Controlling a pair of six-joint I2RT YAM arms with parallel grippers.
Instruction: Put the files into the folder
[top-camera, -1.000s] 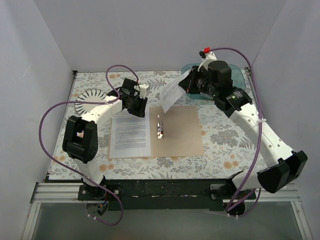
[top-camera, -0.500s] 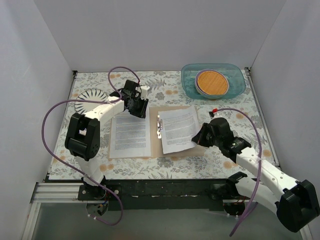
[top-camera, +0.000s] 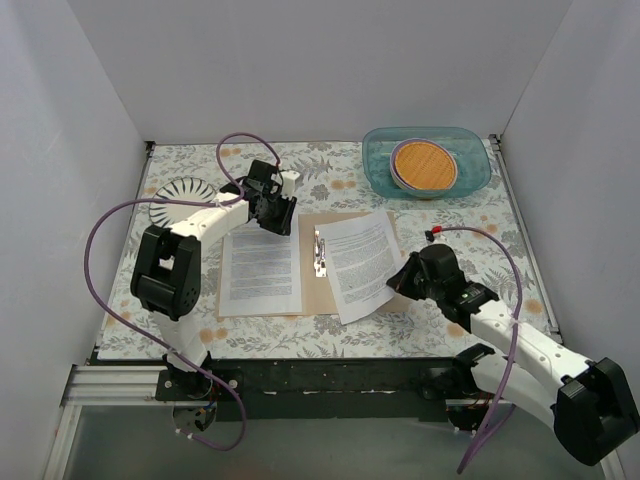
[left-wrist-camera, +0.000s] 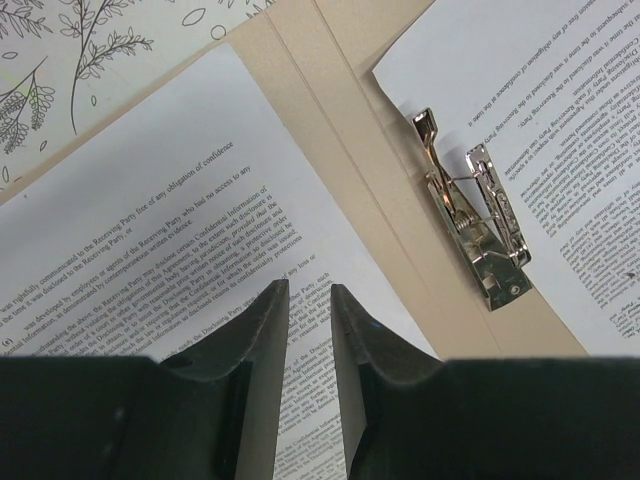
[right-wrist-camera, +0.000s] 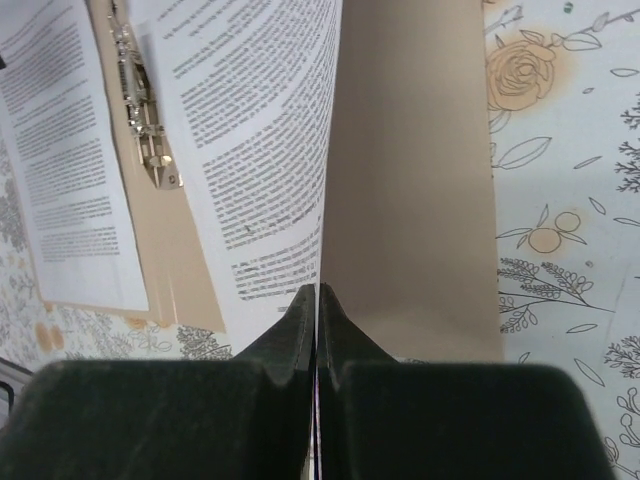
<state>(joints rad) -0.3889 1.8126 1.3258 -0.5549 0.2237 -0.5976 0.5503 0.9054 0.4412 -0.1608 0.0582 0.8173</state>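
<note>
Just now the right gripper (top-camera: 405, 279) had come down from the far right corner of the bench, where a second earlier it held a sheet (top-camera: 358, 265) aloft beside the tub (top-camera: 478, 170). That sheet lay over the right cover of the open folder (top-camera: 309, 285) at the middle of the bench. It was skewed, and since half a second before its near corner had slid out past the folder's near edge. In the right wrist view the jaws were clenched on the sheet's right edge, which stood lifted off the brown cover (right-wrist-camera: 410, 200).

The left gripper (top-camera: 272, 215) had not moved. It sat at the far edge of the other sheet (top-camera: 260, 272), which covered the left cover. Its jaws were slightly parted with nothing between them, and whether the fingertips (left-wrist-camera: 270, 300) pressed on the paper could not be told. The clip (top-camera: 320, 253) at the spine lay bare between the two sheets.

So the carry looked done. What remained, judging by the skew, was squaring the sheet to the cover and tucking its inner edge towards the clip before letting go.
</note>
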